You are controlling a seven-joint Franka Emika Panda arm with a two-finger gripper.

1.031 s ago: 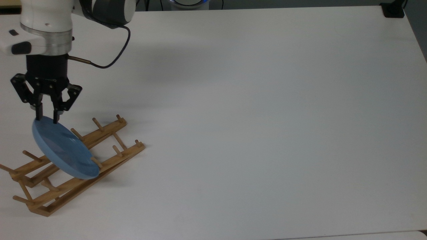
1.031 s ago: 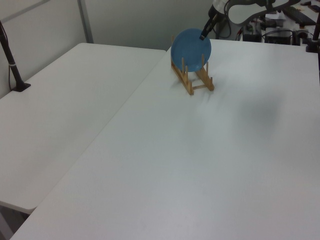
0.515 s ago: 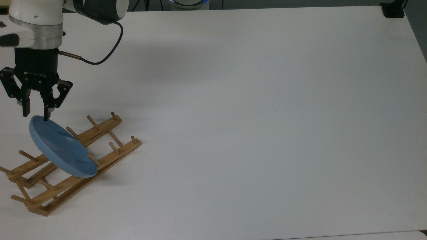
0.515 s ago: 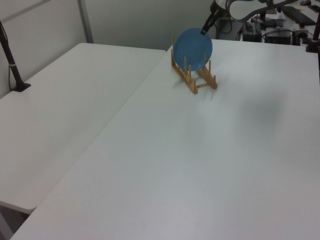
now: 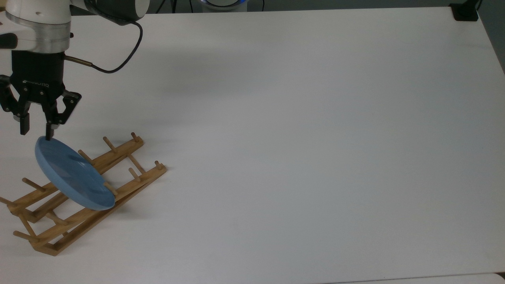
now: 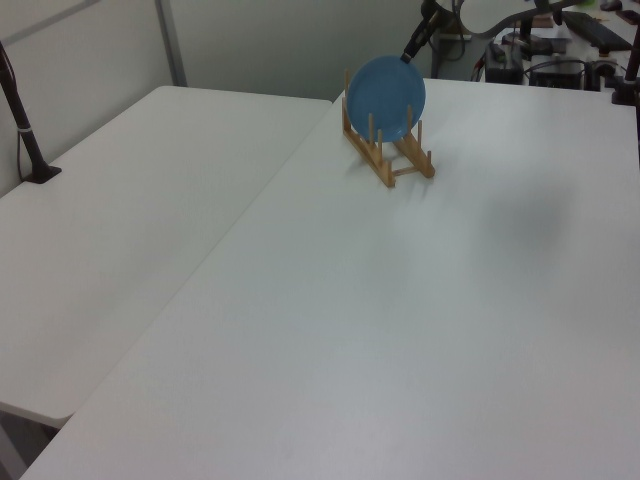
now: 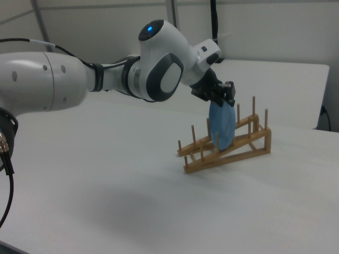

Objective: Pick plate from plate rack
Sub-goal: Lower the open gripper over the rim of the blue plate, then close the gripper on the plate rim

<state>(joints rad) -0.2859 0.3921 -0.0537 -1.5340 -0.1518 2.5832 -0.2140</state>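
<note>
The blue plate [image 5: 73,173] stands on edge between the pegs of the wooden plate rack [image 5: 150,175] at the top view's lower left, leaning toward the top view's left. My gripper [image 5: 36,133] hangs just over the plate's upper rim. It is open, with one fingertip [image 5: 49,136] at the rim and the other off to the top view's left. In the left view the plate [image 6: 386,97] sits in the rack [image 6: 397,163] at the far side, with the gripper [image 6: 410,52] at its top edge. The right view has the gripper [image 7: 226,95] above the plate [image 7: 222,124] and rack [image 7: 233,151].
A wide white table [image 5: 300,138] stretches to the top view's right of the rack. A black mount [image 5: 464,12] sits at its far right corner. A second white table [image 6: 120,210] with a black post [image 6: 28,135] adjoins on the left view's left.
The gripper has moved toward the top view's left and slightly up along the plate's rim. Plate and rack shifted a little to the top view's left, then stayed still.
</note>
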